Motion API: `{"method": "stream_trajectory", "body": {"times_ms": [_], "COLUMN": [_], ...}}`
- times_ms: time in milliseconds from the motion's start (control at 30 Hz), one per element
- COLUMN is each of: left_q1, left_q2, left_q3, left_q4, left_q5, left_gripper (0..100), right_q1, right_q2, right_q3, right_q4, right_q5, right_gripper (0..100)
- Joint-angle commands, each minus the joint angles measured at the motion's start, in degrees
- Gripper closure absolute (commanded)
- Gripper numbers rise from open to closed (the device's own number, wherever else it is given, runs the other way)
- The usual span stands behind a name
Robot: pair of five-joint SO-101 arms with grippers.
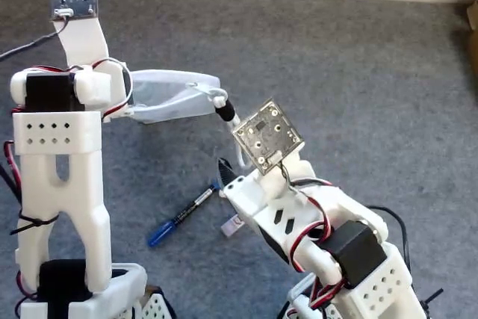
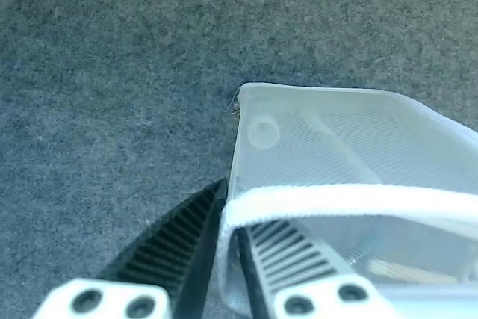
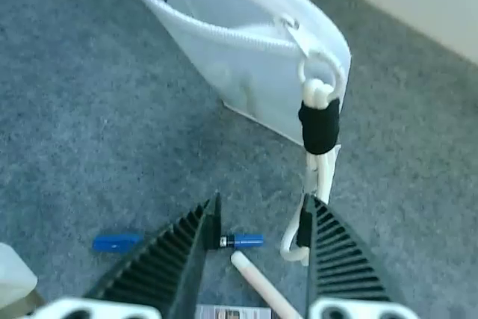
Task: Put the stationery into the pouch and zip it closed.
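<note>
Pouch (image 1: 168, 98), white see-through mesh, is held up above the grey carpet (image 1: 358, 72) with its mouth unzipped and gaping. The left claw (image 2: 233, 214) is pinching it at one end: the white band along the pouch's rim runs between the two ribbed fingers (image 2: 287, 248), one finger inside the mouth and the other outside the wall. In the left wrist view a pale stick-like thing shows through the mesh inside the pouch, too faint to name.

At the pouch's other end, the one away from the left claw, the zip puller carries a white cord (image 3: 312, 177) threaded through a black bead (image 3: 320, 126). The cord hangs off the pouch above the carpet.

The right claw (image 3: 258, 218) hovers just off that same end with its fingers partly open and nothing pinched. The loose tail of the cord lies in the gap, close along the inner face of one finger; whether it touches that finger cannot be told.

A blue pen (image 1: 183, 214) lies on the carpet outside the pouch, on the side nearer the arms' bases, its tip pointing back toward the pouch's cord end and passing under the right claw. A small eraser (image 1: 233, 223) sits just beside the pen, also outside the pouch and a little farther from it than the claw. A short white stick lies between the pen and the eraser in the right wrist view; what it is cannot be made out.
</note>
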Motion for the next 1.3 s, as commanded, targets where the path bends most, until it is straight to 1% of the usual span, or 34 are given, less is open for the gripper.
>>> {"method": "stream_trajectory", "body": {"times_ms": [0, 133, 233, 333, 400, 633, 733, 833, 900, 1033, 1267], "left_q1": [-1.19, -1.19, -1.19, -2.86, -3.91, -4.09, -4.09, -4.09, -4.09, -4.09, -4.09], "left_q2": [1.01, 1.01, 1.01, 1.01, 1.01, 1.19, 1.19, 1.27, 1.27, 1.27, 1.01], "left_q3": [0.84, 0.84, 0.84, 0.84, 0.84, 0.92, 1.01, 1.01, 1.01, 1.01, 2.33], "left_q4": [-0.79, -0.70, -0.70, -0.79, -0.88, -0.70, -0.70, -0.62, -0.62, -0.62, -0.97], "left_q5": [0.53, 0.53, 0.44, 0.44, 0.53, 0.53, 0.53, 0.53, 0.53, 0.53, 0.53], "left_gripper": [99, 99, 99, 99, 99, 99, 99, 99, 99, 99, 99], "right_q1": [-1.19, -1.45, -1.54, -1.54, -1.54, -1.63, -1.63, -1.63, -1.63, -1.27, -1.19], "right_q2": [-1.01, -1.01, -0.92, -0.04, 2.95, 19.21, 24.66, 28.70, 31.08, 34.95, 41.98], "right_q3": [0.13, 6.02, 11.56, 15.78, 17.10, 17.63, 17.63, 17.54, 17.54, 17.54, 17.54], "right_q4": [2.24, 0.40, -3.30, -5.85, -7.08, -13.93, -15.16, -15.34, -15.78, -20.53, -25.63], "right_q5": [0.26, 7.38, 9.32, 11.60, 12.13, 12.40, 12.57, 16.44, 17.67, 17.85, 17.93], "right_gripper": [83.6, 83.6, 83.6, 83.6, 83.6, 83.6, 83.6, 83.6, 83.6, 83.6, 83.6]}}
